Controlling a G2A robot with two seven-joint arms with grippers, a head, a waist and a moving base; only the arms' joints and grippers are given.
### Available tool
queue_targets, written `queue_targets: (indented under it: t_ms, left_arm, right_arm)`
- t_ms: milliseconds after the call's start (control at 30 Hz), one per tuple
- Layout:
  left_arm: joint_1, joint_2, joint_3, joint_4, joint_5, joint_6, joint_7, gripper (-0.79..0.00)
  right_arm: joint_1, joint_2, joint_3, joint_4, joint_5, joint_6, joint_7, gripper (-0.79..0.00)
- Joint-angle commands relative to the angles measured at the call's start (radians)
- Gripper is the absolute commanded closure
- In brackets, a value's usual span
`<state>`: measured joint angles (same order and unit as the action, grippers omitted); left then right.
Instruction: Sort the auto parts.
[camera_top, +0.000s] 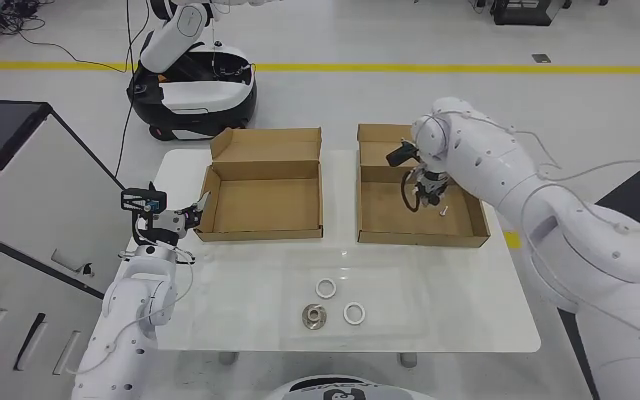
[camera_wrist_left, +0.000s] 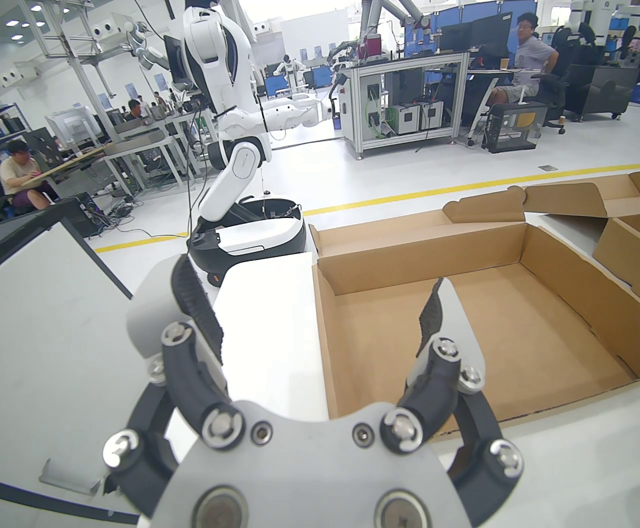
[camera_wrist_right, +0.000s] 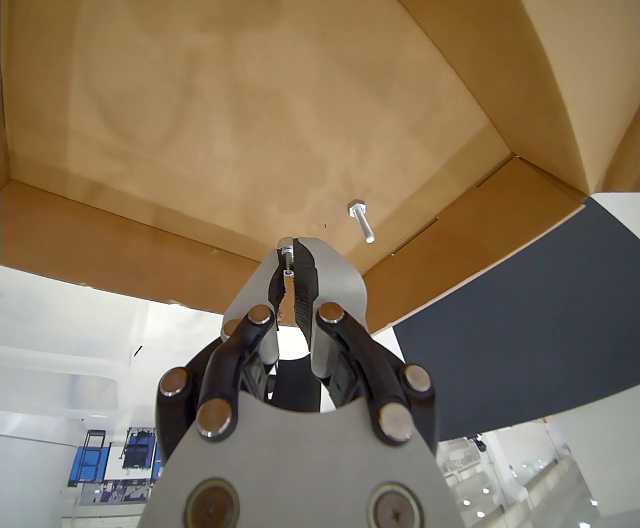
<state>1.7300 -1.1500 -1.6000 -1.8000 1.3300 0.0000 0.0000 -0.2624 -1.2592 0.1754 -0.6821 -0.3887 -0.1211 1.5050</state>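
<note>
My right gripper (camera_wrist_right: 289, 257) hangs over the right cardboard box (camera_top: 420, 238), shut on a small silver bolt (camera_wrist_right: 286, 254) held between its tips. A second silver bolt (camera_wrist_right: 361, 222) lies on that box's floor near a corner, just past the gripper (camera_top: 427, 198). My left gripper (camera_wrist_left: 310, 285) stands open with nothing in it at the table's left edge, beside the left cardboard box (camera_top: 262, 233), whose floor is bare (camera_wrist_left: 500, 325). Two white rings (camera_top: 326, 288) (camera_top: 354, 314) and a metal bushing (camera_top: 314, 317) lie on the table in front of the boxes.
The two open boxes sit side by side at the back of the white table (camera_top: 450, 310), flaps up. A grey cabinet (camera_top: 40, 190) stands to the table's left. Another robot's base (camera_top: 195, 95) is on the floor behind.
</note>
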Motion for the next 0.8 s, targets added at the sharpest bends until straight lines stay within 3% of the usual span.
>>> queue_targets:
  t_ms: [0, 767]
  left_arm:
    - [0.000, 0.000, 0.000, 0.000, 0.000, 0.000, 0.000, -0.785]
    - [0.000, 0.000, 0.000, 0.000, 0.000, 0.000, 0.000, -0.785]
  right_arm:
    - [-0.006, -0.003, 0.003, 0.002, -0.009, 0.011, -0.020, 0.000]
    - [-0.105, -0.004, 0.050, -0.036, -0.069, 0.085, -0.108, 0.000]
